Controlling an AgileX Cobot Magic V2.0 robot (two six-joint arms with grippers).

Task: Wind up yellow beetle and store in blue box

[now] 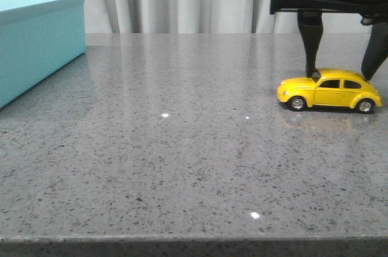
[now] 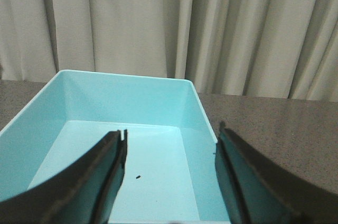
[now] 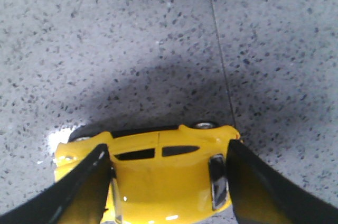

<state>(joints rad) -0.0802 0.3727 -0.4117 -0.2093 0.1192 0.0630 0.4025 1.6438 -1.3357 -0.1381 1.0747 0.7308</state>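
Right gripper (image 1: 342,75) is down over the yellow beetle (image 1: 330,91) at the right edge of the front view, jaws spread, one black finger dropping at the bonnet end and the other at the tail. So the fingers straddle the car along its length, nose to tail, not across the doors (that is the relation the grasp turns on). The car's long axis runs left to right across the frame, nose pointing left toward the blue box (image 1: 37,45), all visible wheels on the grey speckled table (image 1: 182,160).

From the right wrist view the beetle (image 3: 158,182) sits low in the frame, squarely between the two fingers, roof up. The pads look close to the bodywork at each end, but whether they are touching I cannot tell; nothing reads as pinched yet.

The left gripper (image 2: 169,182) is spread wide too, holding nothing, and hangs over the open box (image 2: 127,94), whose pale turquoise floor shows bare but for a tiny dark speck. The box fills the upper left corner of the front view, well apart from the car, so the right arm is plainly the nearer one.

The toy itself: glossy yellow, rounded roof, dark windows, black tyres with silver hubs. Small, slick and curved, so a lengthwise squeeze could let it squirt out, I would judge.
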